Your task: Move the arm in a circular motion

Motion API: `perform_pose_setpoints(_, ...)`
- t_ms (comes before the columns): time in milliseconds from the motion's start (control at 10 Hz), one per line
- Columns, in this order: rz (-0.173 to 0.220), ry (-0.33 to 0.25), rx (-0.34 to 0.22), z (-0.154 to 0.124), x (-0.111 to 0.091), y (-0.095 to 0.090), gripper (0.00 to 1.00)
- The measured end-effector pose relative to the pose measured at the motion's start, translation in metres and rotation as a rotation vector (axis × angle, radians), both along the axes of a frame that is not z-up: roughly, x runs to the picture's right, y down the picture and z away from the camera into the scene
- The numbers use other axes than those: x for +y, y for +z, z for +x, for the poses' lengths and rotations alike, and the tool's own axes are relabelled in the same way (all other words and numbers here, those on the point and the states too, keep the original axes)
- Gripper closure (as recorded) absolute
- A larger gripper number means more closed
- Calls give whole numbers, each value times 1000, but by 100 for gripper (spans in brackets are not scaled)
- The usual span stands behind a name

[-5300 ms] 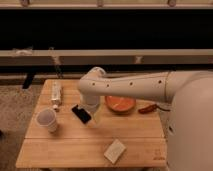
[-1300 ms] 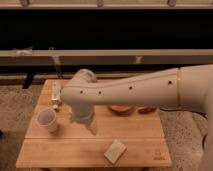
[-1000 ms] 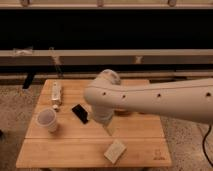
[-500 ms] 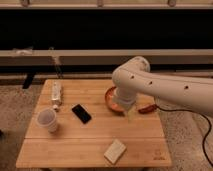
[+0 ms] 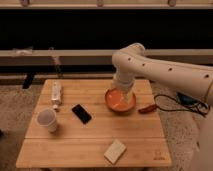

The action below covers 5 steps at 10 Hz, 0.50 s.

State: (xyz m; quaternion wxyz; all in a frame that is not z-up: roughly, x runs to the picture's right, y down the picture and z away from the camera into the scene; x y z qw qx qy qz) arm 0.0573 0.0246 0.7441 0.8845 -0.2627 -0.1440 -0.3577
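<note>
Arm, cream-white and dotted with small dark marks, is seen reaching in from the right edge of the view; its long upper segment is laid roughly level, its axis running right to left and rising slightly toward a rounded elbow above the back right part of the counter; from that elbow a short segment is turned straight down; the gripper is carried at its lower end, pointing downward over the orange bowl; the state of the jaws cannot be told, and whether anything is held cannot be told either; the bowl is set on the right half of the wooden counter; a small reddish object is lying just beside the bowl on its right; a black phone is placed near the middle, angled; a white cup is standing upright toward the left; a pale bottle-like item is lying near the back left corner; a light rectangular block is resting near the front edge.
</note>
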Motion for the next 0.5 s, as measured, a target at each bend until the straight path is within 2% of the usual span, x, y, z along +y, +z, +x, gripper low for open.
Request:
perform_pose_setpoints(100, -3, -20, -23, -18, -5, 10, 26)
perform_pose_setpoints(300, -1, -48, -54, -36, -10, 20, 26)
perform_pose_setpoints(500, -1, -48, -49, -33, -10, 21, 26)
